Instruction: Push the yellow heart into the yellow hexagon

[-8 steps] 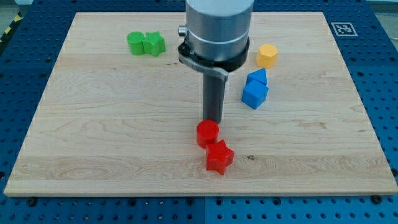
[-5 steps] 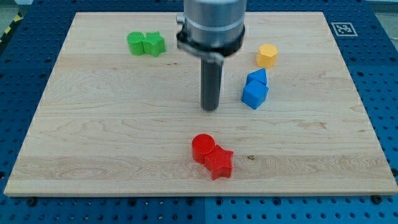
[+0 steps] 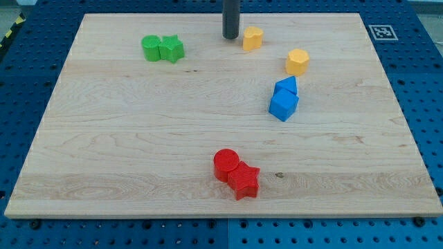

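Tip (image 3: 230, 37) stands just left of yellow, seemingly heart-shaped block (image 3: 252, 37).

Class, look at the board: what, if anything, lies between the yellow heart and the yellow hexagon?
Nothing. In the camera view only bare wood separates the yellow heart from the yellow hexagon. My tip stands just to the heart's left, on the side away from the hexagon.

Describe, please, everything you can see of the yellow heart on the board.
The yellow heart is a small, matte, plastic-looking block lying flat on the wooden board near the view's top edge. My tip stands just to its left, close beside it; whether they touch cannot be told. The yellow hexagon sits apart, lower and to the right. Nothing else touches the heart.
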Tool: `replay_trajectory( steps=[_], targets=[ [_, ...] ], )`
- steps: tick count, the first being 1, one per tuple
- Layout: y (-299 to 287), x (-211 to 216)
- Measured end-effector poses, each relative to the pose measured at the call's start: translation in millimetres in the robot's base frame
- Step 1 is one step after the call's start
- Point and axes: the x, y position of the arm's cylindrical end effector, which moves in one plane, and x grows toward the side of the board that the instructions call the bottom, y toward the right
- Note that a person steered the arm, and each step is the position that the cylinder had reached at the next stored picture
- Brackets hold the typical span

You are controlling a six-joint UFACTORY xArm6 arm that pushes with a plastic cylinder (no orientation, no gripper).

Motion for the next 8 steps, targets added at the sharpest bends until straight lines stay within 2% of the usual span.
replay_trajectory(
  steps=[2,6,8],
  targets=[
    [16,-1],
    [41,27],
    [85,52]
  ],
)
